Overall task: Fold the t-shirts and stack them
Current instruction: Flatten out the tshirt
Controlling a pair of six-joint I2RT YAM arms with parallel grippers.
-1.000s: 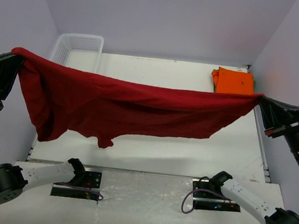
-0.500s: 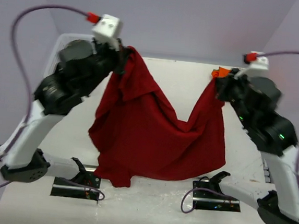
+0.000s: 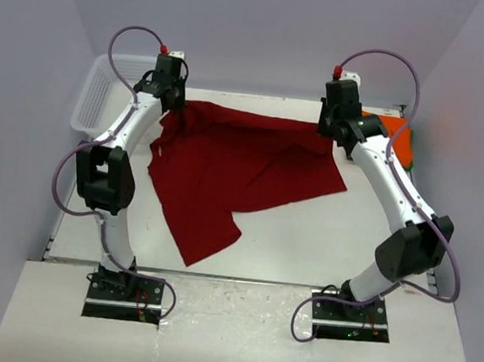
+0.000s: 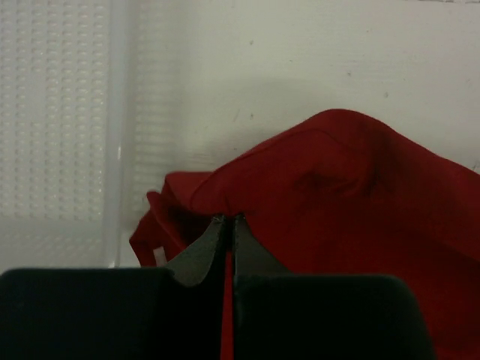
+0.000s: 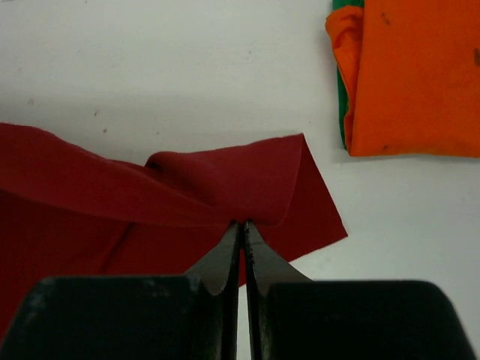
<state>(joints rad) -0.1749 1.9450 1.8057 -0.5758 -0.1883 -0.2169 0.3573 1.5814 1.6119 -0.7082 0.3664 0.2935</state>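
Reaching far forward, elbows raised; clamping left gripper (image 4: 227, 219) and right gripper (image 5: 241, 223) tight on red t-shirt (image 3: 243, 173), wrists seemingly pitched downward.

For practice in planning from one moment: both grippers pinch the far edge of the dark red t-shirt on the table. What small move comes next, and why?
Probably open both grippers and let go. The dark red t-shirt lies spread on the table, but humps up where the left gripper and right gripper pinch it; releasing should let that edge settle for folding.
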